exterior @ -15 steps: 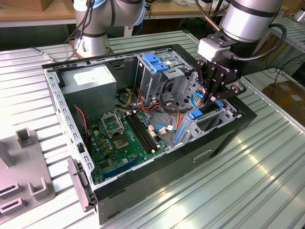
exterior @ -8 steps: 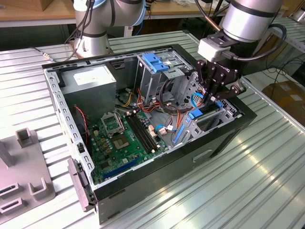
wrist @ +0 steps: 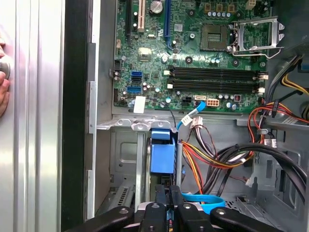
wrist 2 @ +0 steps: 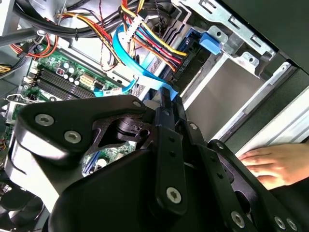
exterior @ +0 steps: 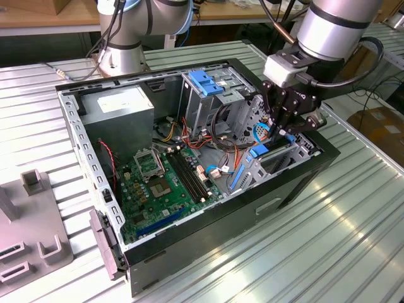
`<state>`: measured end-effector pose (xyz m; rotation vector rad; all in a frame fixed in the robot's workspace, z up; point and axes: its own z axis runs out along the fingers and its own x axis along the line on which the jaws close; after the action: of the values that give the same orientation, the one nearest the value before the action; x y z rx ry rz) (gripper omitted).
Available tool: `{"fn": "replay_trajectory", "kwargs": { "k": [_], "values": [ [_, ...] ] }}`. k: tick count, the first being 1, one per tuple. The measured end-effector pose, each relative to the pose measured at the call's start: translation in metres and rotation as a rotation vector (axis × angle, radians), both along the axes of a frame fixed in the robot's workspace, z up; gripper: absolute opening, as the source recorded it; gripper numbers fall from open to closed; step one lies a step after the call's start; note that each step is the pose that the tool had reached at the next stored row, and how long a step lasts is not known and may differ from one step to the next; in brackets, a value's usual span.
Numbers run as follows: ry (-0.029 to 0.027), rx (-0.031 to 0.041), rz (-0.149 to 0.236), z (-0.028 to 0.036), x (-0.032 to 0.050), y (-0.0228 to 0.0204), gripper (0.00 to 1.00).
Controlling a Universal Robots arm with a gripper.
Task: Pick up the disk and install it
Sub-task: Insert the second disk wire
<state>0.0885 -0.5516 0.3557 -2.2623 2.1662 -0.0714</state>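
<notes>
The disk, blue rail showing, stands edge-on in the bay at the case corner, pinched in the closed gripper, so I would keep it square to the bay and clear of the cables.

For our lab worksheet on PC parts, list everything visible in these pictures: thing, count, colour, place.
Open black computer case: one, lying on the ribbed metal table.
Green motherboard: one, on the case floor.
Grey power supply box: one, far corner of the case.
Blue plastic latch piece: one, atop the drive cage.
Blue-railed disk: one, upright in the bay, beneath the hand.
Light-blue cable: one, curving beside multicoloured wires.
Grey fixture blocks: several, exterior view's left.
Person's hand: one, resting on the table outside the case.
Robot hand: one, black, over the drive bay.
</notes>
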Motion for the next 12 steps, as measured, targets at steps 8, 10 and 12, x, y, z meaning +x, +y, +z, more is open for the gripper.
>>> {"fn": "replay_trajectory", "kwargs": {
  "k": [8, 10, 12],
  "values": [
    [-0.0113, 0.0413, 0.001, -0.0020, -0.0004, -0.0060, 0.16],
    [-0.0130, 0.0416, 0.001, -0.0031, -0.0008, -0.0063, 0.16],
    [-0.0190, 0.0440, 0.001, -0.0053, -0.0015, -0.0069, 0.16]
  ]
}}
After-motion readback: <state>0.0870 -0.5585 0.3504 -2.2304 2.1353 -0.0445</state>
